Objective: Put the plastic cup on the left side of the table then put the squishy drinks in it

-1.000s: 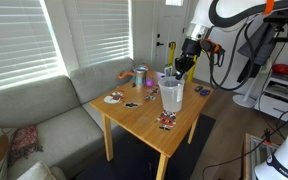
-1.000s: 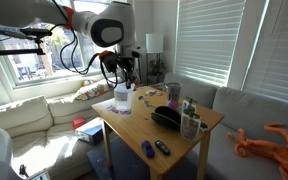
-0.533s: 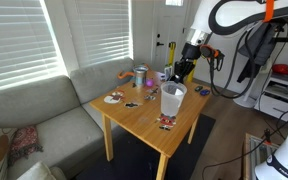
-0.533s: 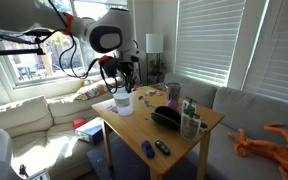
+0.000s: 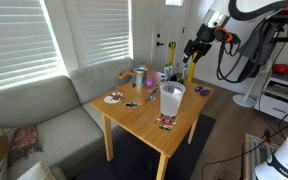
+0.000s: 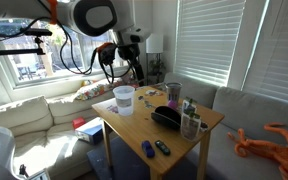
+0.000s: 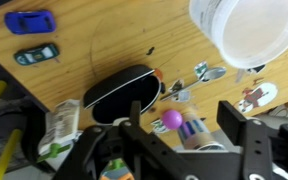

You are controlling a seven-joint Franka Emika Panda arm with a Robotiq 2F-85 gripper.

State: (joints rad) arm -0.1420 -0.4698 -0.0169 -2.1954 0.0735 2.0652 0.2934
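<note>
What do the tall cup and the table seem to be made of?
The plastic cup looks like translucent whitish plastic with a rather matte finish: its wall lets light through. The table seems to be light wood, or perhaps wood veneer, smooth with a faint sheen; streaky grain shows on its top in the wrist view.

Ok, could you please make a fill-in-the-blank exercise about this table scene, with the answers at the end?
The tall translucent whitish plastic cup stands ___ on the square light-wood table.
In the wrist view, the inside of this cup is ___.
The robot's hand hangs apart from the cup and holds ___.
In the wrist view, the small toy car nearest the top left corner is ___ in colour.
Missing words: upright, empty, nothing, blue.
</note>
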